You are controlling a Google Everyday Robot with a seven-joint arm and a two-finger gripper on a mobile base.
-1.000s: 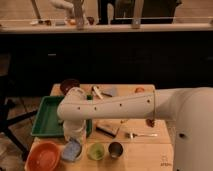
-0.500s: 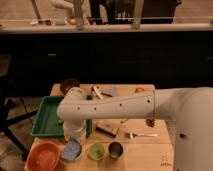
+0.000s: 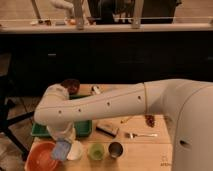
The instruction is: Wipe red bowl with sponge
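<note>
The red bowl (image 3: 41,157) sits at the table's front left corner. My gripper (image 3: 63,146) is at the end of the white arm, well above the table just right of the bowl. It is mostly hidden under the wrist. It is shut on a blue-grey sponge (image 3: 62,150), which hangs tilted at the bowl's right rim, between the red bowl and a white bowl (image 3: 76,151).
A green tray (image 3: 83,128) lies behind the bowls. A green cup (image 3: 95,151) and a dark metal cup (image 3: 116,149) stand in the front row. A dark flat block (image 3: 107,129), a fork (image 3: 140,135) and a dark bowl (image 3: 71,86) lie farther back.
The sponge and gripper have shifted slightly left, from over the white bowl toward the red bowl's right rim. Nothing else has moved.
</note>
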